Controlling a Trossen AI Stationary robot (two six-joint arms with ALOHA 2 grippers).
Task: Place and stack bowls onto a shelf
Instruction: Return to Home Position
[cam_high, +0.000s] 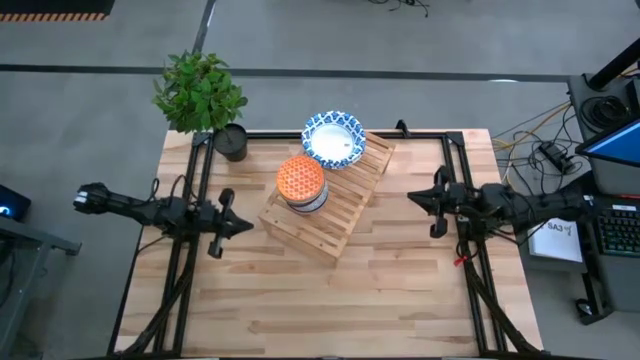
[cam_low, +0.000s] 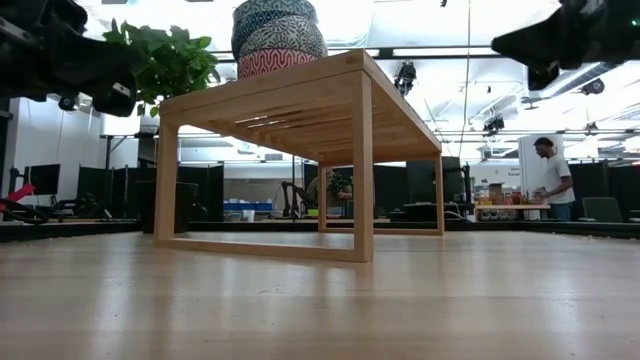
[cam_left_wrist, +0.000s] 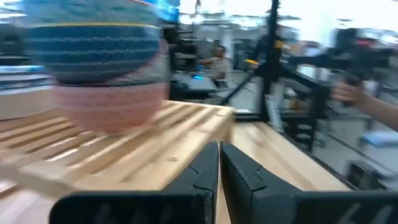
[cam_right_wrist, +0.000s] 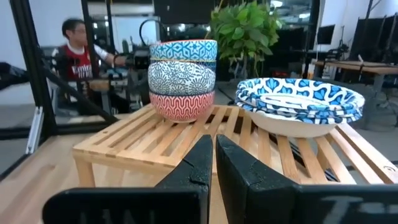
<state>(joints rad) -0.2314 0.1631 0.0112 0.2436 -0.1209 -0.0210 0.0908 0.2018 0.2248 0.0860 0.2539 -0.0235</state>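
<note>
shelf (cam_high: 335, 215): middle of the worktop (cam_high: 330, 300), sitting at an angle
small bowls (cam_high: 301, 182): stacked on the shelf's near-left end
big bowls (cam_high: 333, 139): stacked on its far end, right beside them
plant pot (cam_high: 231, 142): worktop's far-left corner, behind the shelf
left hand (cam_high: 243, 226): left of the shelf, apart
right hand (cam_high: 413, 197): right of the shelf, apart

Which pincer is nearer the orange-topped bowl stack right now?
Left. The left pincer hovers beside the shelf's left end, close to the stack; the right pincer waits farther off, past the shelf's right side.
</note>
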